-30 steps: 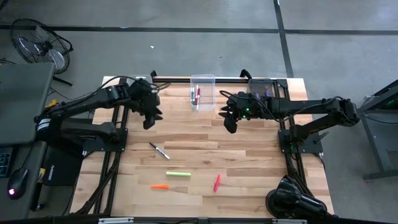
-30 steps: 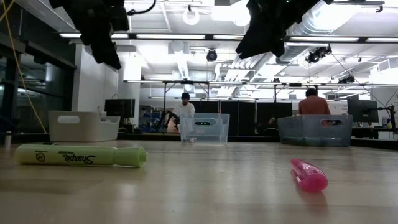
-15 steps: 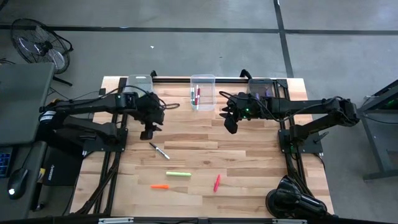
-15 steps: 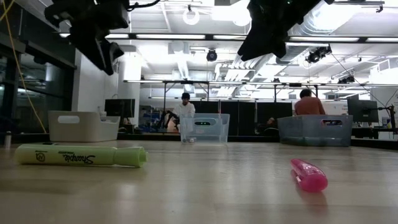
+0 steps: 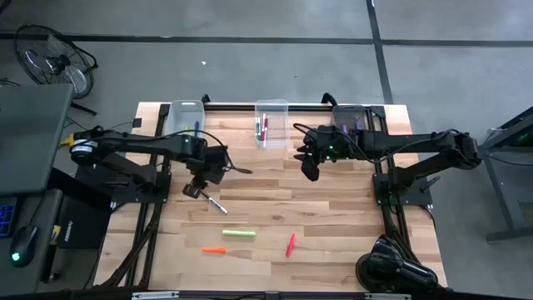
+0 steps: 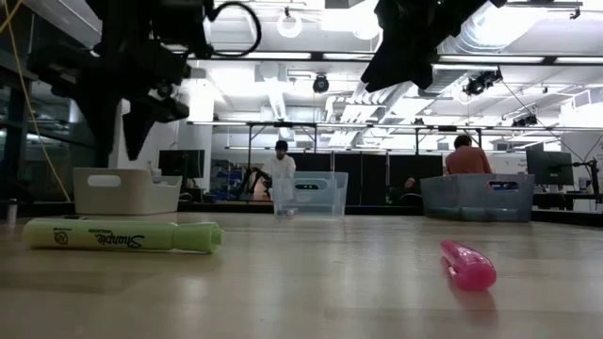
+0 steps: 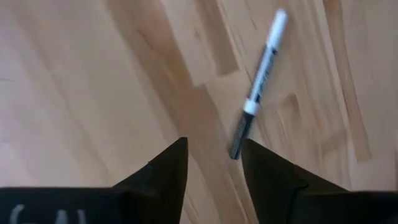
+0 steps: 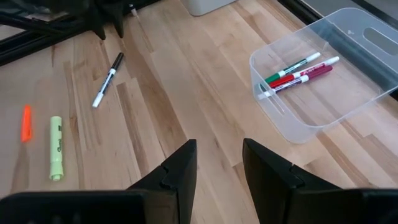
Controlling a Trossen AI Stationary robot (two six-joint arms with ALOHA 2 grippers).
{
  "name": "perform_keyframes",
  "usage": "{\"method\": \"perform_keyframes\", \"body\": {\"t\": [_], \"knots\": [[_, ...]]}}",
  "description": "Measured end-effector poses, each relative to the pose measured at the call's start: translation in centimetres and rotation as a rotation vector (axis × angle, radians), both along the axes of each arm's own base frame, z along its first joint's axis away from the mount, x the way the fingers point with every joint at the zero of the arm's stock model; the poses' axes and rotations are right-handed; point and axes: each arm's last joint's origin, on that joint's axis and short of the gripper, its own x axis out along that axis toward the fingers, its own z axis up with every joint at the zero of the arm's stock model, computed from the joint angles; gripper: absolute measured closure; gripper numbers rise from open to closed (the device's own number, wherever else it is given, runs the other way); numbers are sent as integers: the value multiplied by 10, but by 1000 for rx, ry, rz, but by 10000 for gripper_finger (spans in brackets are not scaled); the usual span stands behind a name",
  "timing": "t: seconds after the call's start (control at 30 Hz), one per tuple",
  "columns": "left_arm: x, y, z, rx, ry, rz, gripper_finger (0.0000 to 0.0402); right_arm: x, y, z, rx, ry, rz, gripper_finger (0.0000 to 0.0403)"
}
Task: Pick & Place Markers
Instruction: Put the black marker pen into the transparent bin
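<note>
The two dark fingers (image 7: pixel 168 171) of the left gripper (image 5: pixel 193 190) are held apart with nothing between them, poised directly above the wooden plank surface (image 5: pixel 333 208). Just beyond the fingertips, the thin black-and-white marker (image 7: pixel 258 84) is seen lying flat on the wood, its black end nearest the gap between them and not touched by either finger. In the high view this marker (image 5: pixel 215 202) lies just beside the gripper, toward the front of the surface.

The fingers (image 8: pixel 180 168) of the right gripper (image 5: pixel 308 169) are likewise parted and empty; this arm is held above the surface, near the clear plastic bin (image 5: pixel 283 108) at the middle of the far edge. Inside that bin a green marker (image 8: pixel 292 66), a red marker (image 8: pixel 287 79) and a dark red marker (image 8: pixel 301 76) are laid side by side.

Further toward the front, a light green highlighter (image 5: pixel 239 233), a small orange marker (image 5: pixel 213 249) and a pinkish-red marker (image 5: pixel 290 244) are left lying loose, well apart from both grippers. Two more clear bins (image 5: pixel 186 113) are set along the far edge.
</note>
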Motion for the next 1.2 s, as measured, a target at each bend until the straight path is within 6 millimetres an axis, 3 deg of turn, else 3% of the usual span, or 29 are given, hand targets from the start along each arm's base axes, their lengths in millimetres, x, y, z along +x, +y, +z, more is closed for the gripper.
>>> {"method": "perform_keyframes", "body": {"t": [0.3, 0.63, 0.8, 1.2], "knots": [[6, 0, -13, -30, 67, -48, 202, 0, 1, 0, 12, 1, 20, 284], [-4, -15, -42, -101, 141, -101, 204, 0, 1, -1, 23, 4, 40, 284], [-1, -28, -53, -43, 85, -90, 204, 0, 1, -1, 10, 7, 47, 284], [7, -53, -57, 58, -6, -179, 204, 0, 1, -1, 8, 7, 45, 284]]}}
